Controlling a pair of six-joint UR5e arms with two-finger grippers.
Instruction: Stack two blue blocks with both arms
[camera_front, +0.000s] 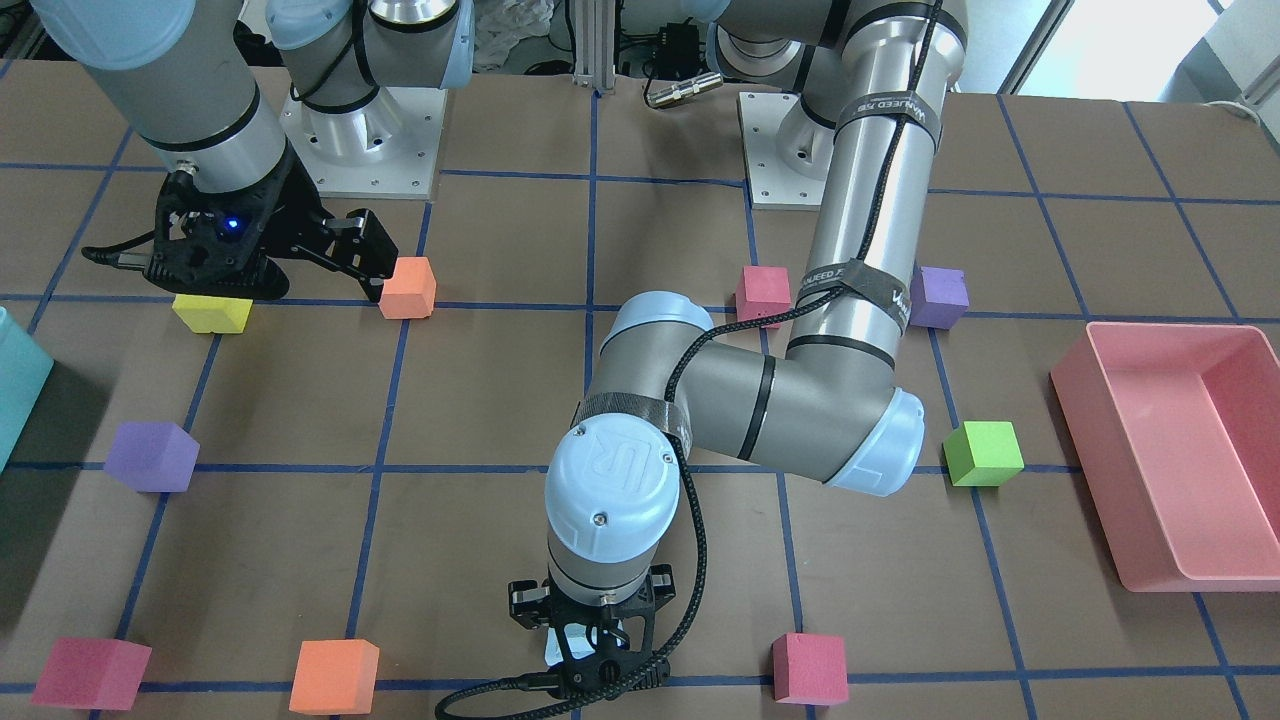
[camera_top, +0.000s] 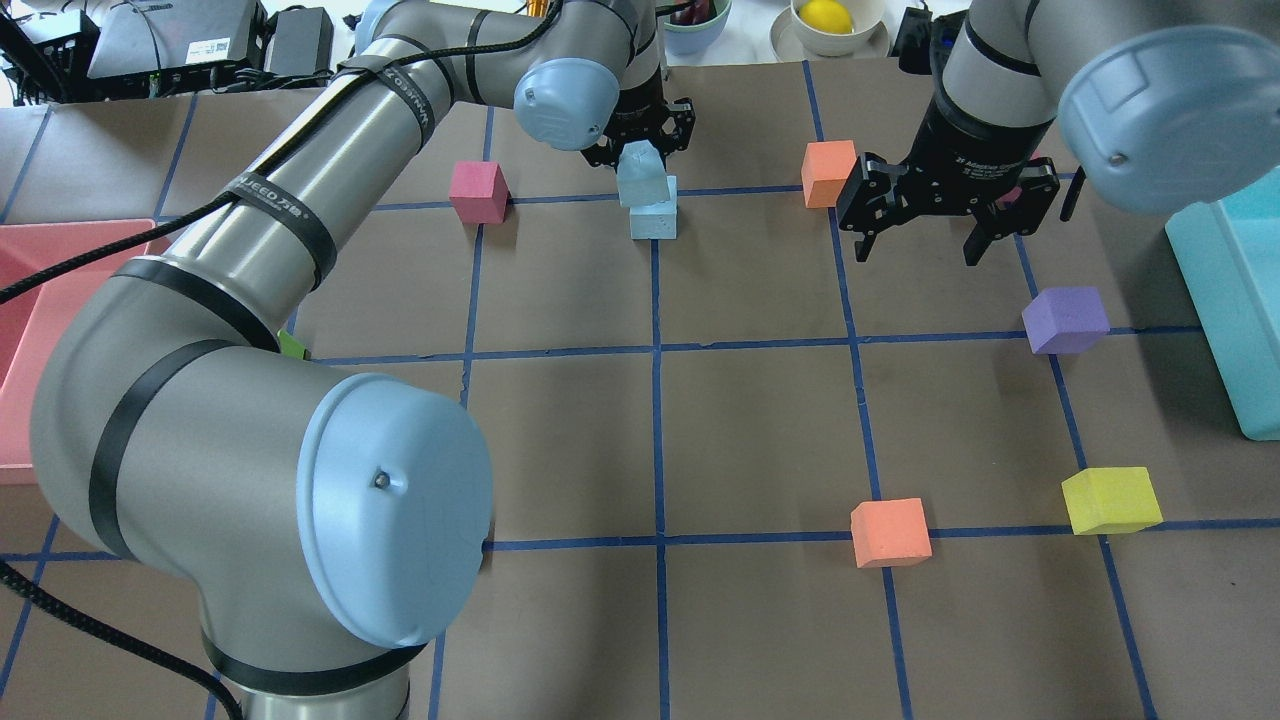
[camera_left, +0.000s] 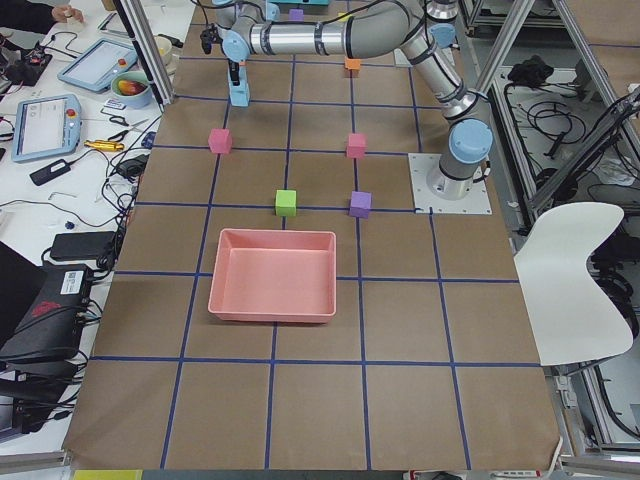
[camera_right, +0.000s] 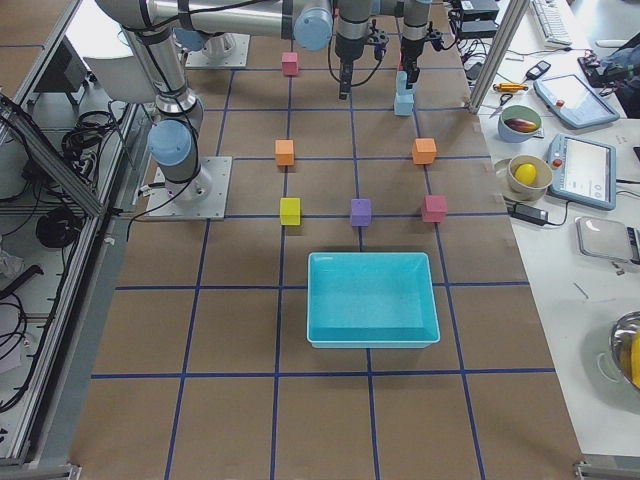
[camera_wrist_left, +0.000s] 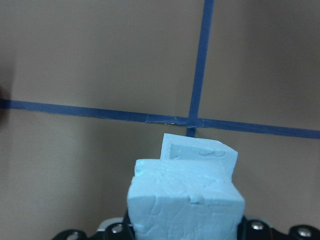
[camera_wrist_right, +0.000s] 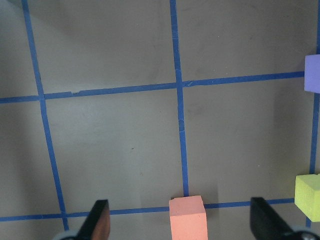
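Robotics lab: tape-gridded table (camera_left: 400, 330), teach pendants (camera_left: 40, 125), aluminium framing (camera_left: 143, 50), loose cables (camera_left: 560, 105).

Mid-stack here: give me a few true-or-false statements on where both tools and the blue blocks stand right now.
1. The left tool grips the upper blue block. True.
2. The right tool holds an orange block. False: it is open and holds nothing.
3. The upper blue block sits level and square over the lower blue block. False: in the overhead view it is tilted and offset from the lower one.
4. A yellow block lies on the table on the right arm's side. True.
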